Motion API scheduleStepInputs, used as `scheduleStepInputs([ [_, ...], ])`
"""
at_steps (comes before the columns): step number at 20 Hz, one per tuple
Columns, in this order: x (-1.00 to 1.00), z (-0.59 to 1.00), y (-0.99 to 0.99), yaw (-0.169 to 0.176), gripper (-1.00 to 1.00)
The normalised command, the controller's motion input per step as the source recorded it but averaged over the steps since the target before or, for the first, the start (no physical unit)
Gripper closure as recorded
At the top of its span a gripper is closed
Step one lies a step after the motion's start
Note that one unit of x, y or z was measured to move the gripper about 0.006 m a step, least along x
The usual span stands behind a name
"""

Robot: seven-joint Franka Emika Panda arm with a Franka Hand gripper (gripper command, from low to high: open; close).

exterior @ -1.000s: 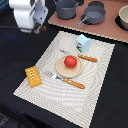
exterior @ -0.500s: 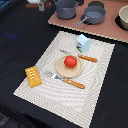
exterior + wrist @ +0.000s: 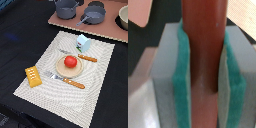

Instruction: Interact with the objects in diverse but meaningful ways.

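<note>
Brown and smooth, the sausage [image 3: 203, 60] fills the wrist view, standing lengthwise between our gripper [image 3: 204, 90] with its green pads [image 3: 182, 85] pressed against both of its flanks, so we are pinching the sausage and nothing else. We judge the main risk to be slippage: the sausage looks glossy and rounded, and if it is clamped off-centre it could twist or slide out when we carry it over the setting, knocking things askew. In the exterior view our arm is out of sight, so we cannot tell how high the sausage hangs above anything. Nearest in that view lies the ridged yellow-orange block [image 3: 33, 76] at the edge of the striped placemat [image 3: 35, 92], then an orange-handled fork [image 3: 66, 80] touching the tan round plate [image 3: 70, 67], which carries the small red tomato [image 3: 70, 61]; a careless drop could set that tomato rolling. Beyond are another orange-handled utensil [image 3: 80, 56] and the pale blue-white carton [image 3: 83, 43], upright and easy to tip. Farthest stand the grey pots [image 3: 80, 10] on the toy kitchen set [image 3: 107, 31]. The carton bears a green-and-red mark, but we can read no writing anywhere.
</note>
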Motion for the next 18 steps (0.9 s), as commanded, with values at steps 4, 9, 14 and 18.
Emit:
scheduleStepInputs([
  [4, 0.50, 0.11, 0.72, -0.025, 1.00],
  [9, 0.53, 0.14, 0.74, -0.024, 1.00],
  [14, 0.59, 0.14, 0.69, -0.029, 1.00],
  [18, 0.53, 0.04, 0.64, -0.031, 1.00],
])
